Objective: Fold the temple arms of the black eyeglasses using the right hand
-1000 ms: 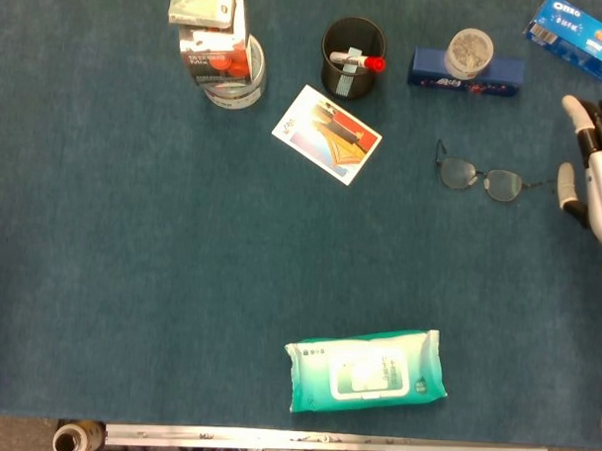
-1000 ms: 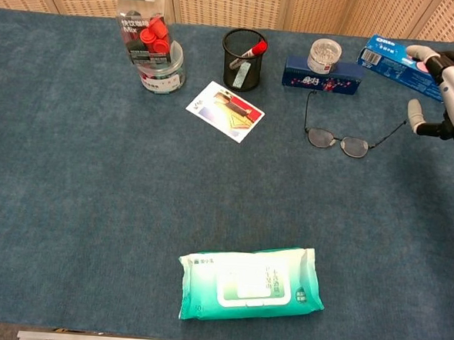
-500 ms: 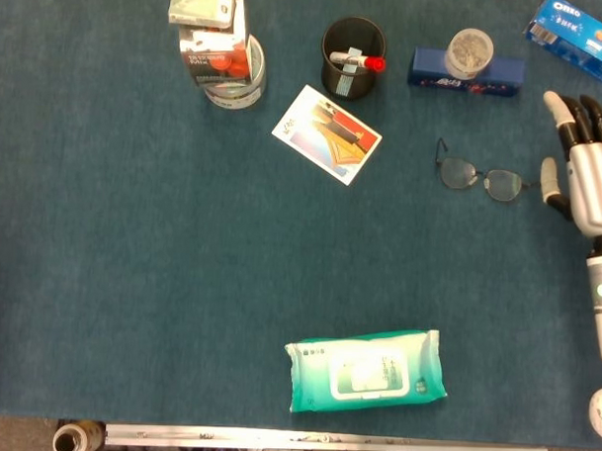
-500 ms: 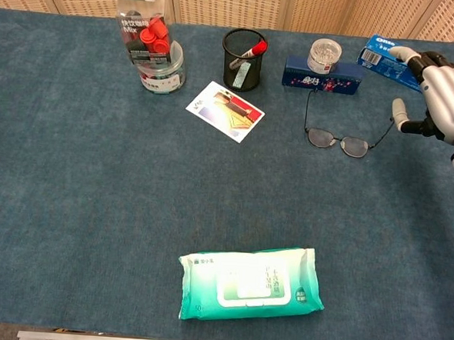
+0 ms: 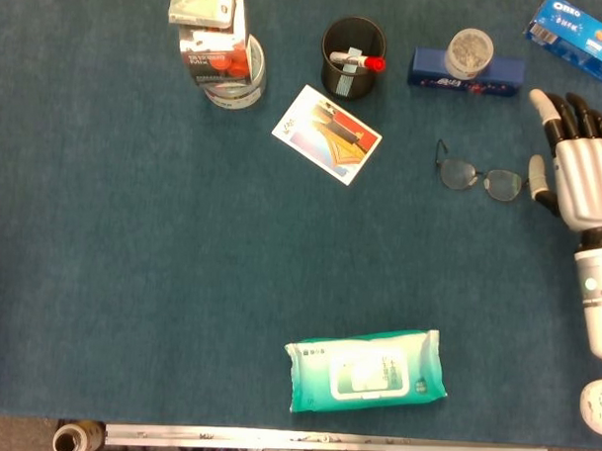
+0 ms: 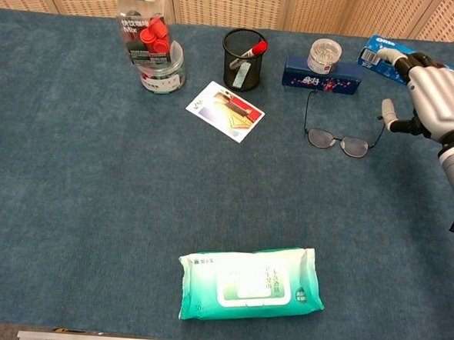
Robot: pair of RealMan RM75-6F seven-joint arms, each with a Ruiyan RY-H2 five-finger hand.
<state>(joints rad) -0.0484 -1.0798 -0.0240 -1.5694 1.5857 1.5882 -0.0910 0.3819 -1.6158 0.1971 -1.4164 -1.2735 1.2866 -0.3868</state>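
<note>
I am bringing the right hand point(image 5: 572, 166), fingers spread and holding nothing, in beside the black eyeglasses point(image 5: 478, 176) lying unfolded on the blue table point(image 5: 131, 279); the thumb should push the nearest temple arm gently inward.

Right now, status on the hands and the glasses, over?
Right hand open, thumb beside the eyeglasses' right temple. Left hand not in view. Temples both unfolded, glasses flat on the cloth. Blue box behind, nothing blocking.

Blue box point(image 5: 467, 71) perhaps crowds eyeglasses point(image 5: 478, 175) behind.
</note>
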